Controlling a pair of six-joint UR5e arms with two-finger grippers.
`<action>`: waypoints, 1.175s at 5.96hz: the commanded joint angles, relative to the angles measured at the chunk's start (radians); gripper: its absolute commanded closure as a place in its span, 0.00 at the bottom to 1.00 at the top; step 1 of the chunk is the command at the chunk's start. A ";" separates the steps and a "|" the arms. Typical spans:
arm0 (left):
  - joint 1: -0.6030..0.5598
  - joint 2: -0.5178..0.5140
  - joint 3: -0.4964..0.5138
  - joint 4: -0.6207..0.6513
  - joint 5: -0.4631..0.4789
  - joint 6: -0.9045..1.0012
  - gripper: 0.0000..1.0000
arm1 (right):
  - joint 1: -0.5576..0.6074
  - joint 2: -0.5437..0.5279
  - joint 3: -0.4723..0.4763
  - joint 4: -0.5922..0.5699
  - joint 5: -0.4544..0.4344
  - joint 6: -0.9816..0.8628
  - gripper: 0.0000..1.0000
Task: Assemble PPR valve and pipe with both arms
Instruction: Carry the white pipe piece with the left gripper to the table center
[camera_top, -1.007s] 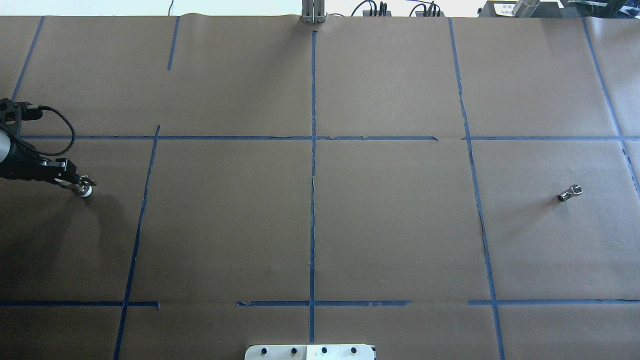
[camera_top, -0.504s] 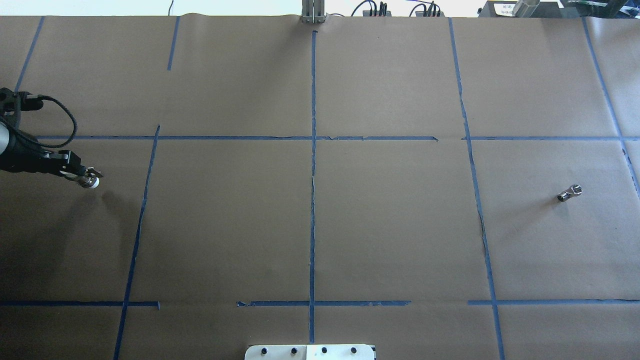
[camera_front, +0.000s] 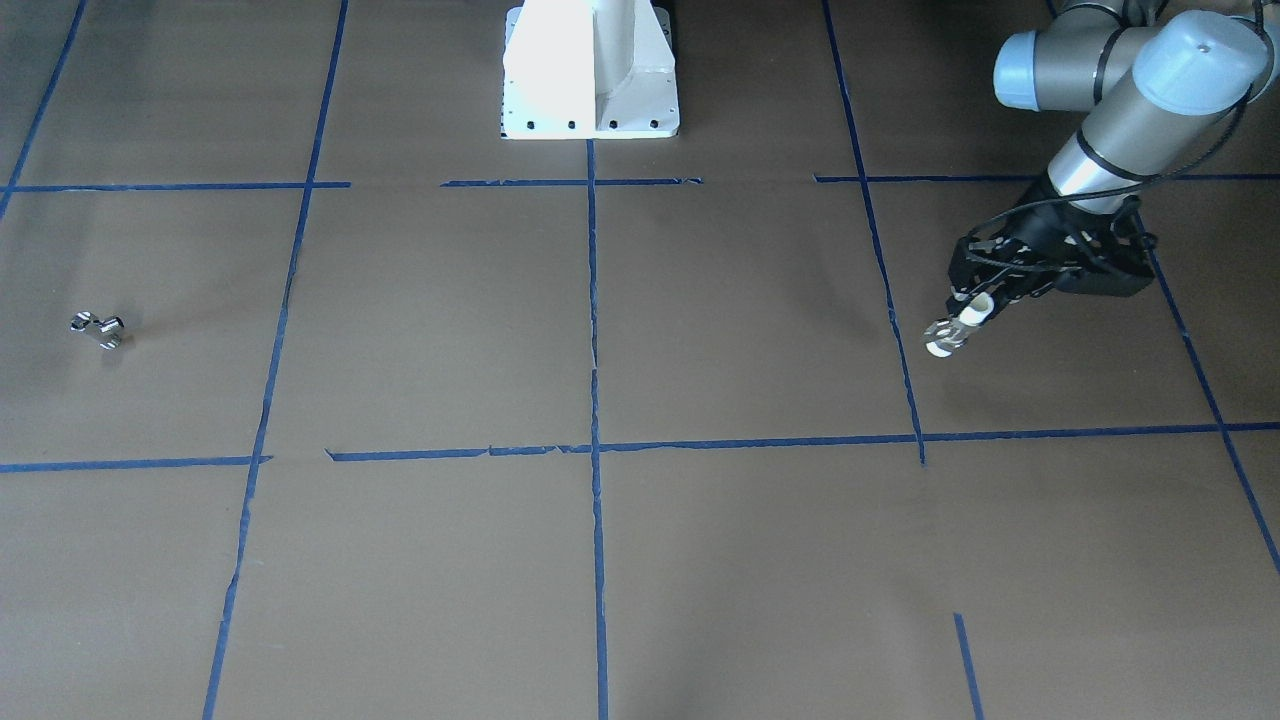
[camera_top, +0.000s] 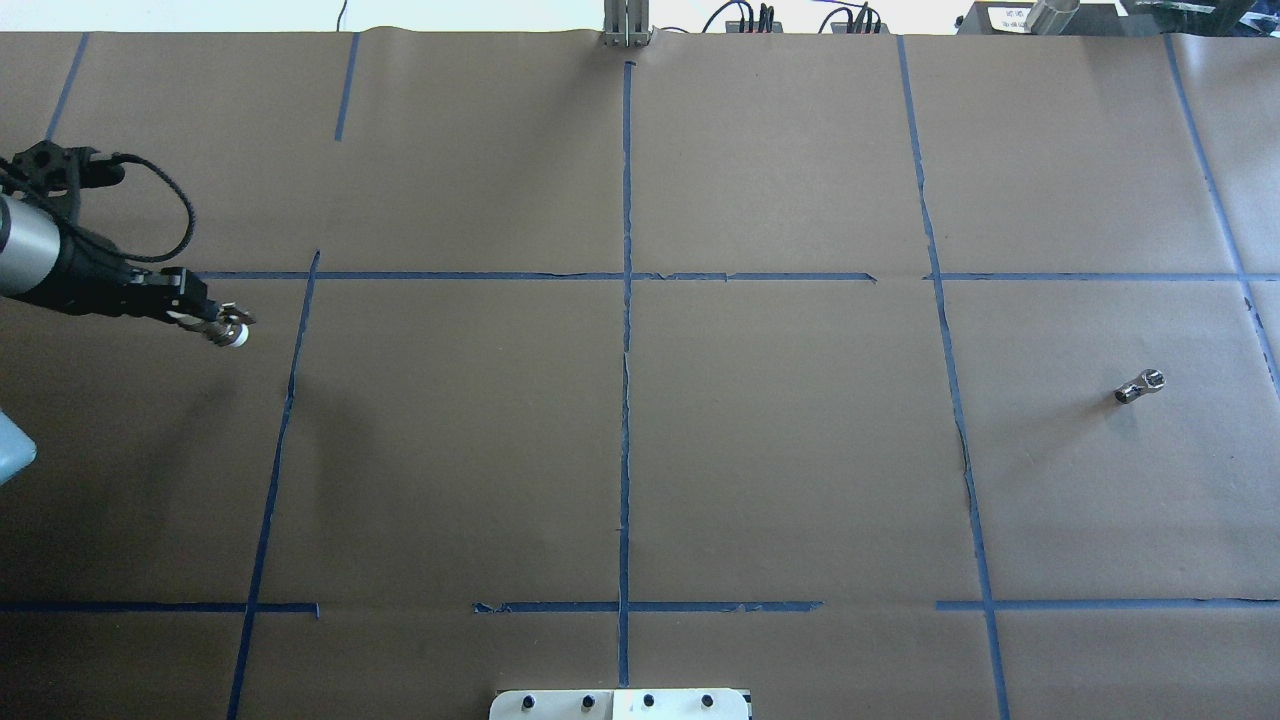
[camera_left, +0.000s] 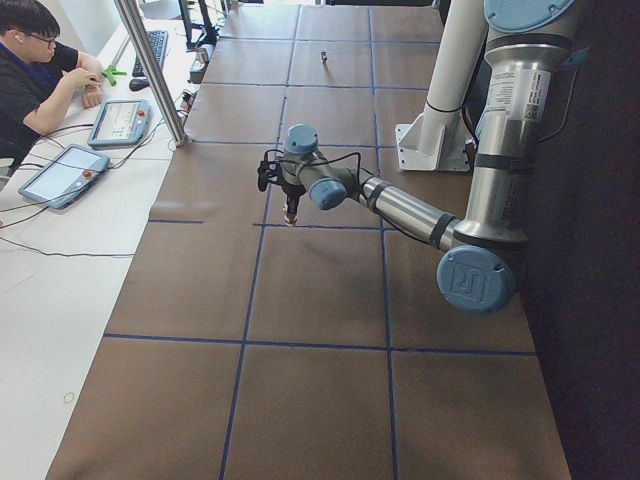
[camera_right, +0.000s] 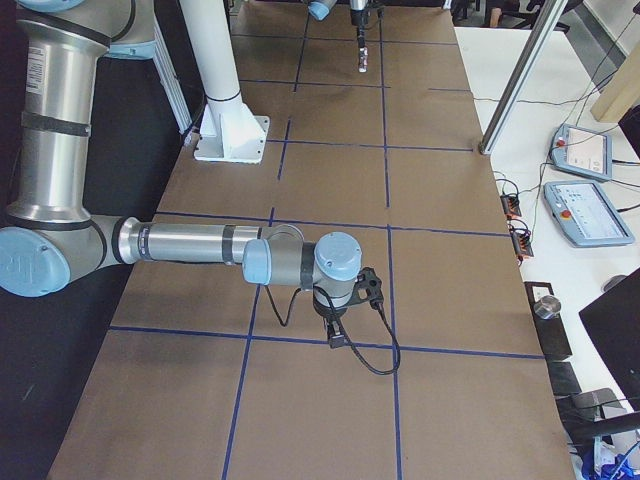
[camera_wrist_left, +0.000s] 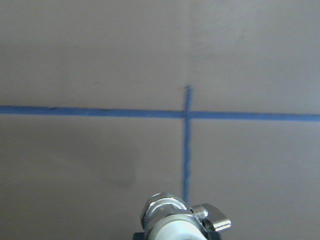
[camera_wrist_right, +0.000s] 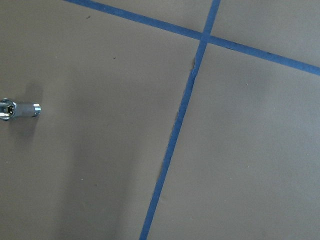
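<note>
My left gripper (camera_top: 213, 319) is shut on the PPR valve (camera_top: 234, 335), a white cylinder with a silvery collar. It holds the valve above the brown table at the left. They also show in the front-facing view, gripper (camera_front: 985, 300) and valve (camera_front: 945, 335). The valve's metal collar fills the bottom of the left wrist view (camera_wrist_left: 172, 217). The pipe (camera_top: 1140, 386), a tiny silver piece, lies alone on the table at the far right. It also shows in the front-facing view (camera_front: 100, 330) and the right wrist view (camera_wrist_right: 17, 109). My right gripper (camera_right: 335, 322) shows only in the exterior right view, pointing down; I cannot tell its state.
The white pedestal (camera_front: 590, 70) stands at the robot's side of the table. Blue tape lines (camera_top: 625, 330) cross the brown paper. An operator (camera_left: 30, 60) sits with tablets (camera_left: 125, 120) beyond the far edge, near a metal post (camera_left: 150, 70).
My left gripper has carried the valve away from the robot and toward the table's middle, rising as its shadow falls further behind. The pipe has not moved.
</note>
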 joint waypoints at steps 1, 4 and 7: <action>0.144 -0.224 0.017 0.163 0.092 -0.089 1.00 | 0.000 -0.001 -0.006 0.000 -0.001 0.000 0.00; 0.305 -0.568 0.226 0.295 0.252 -0.215 1.00 | 0.000 0.001 -0.020 0.000 -0.001 -0.001 0.00; 0.351 -0.649 0.322 0.286 0.257 -0.211 1.00 | 0.000 0.001 -0.023 0.001 -0.001 0.000 0.00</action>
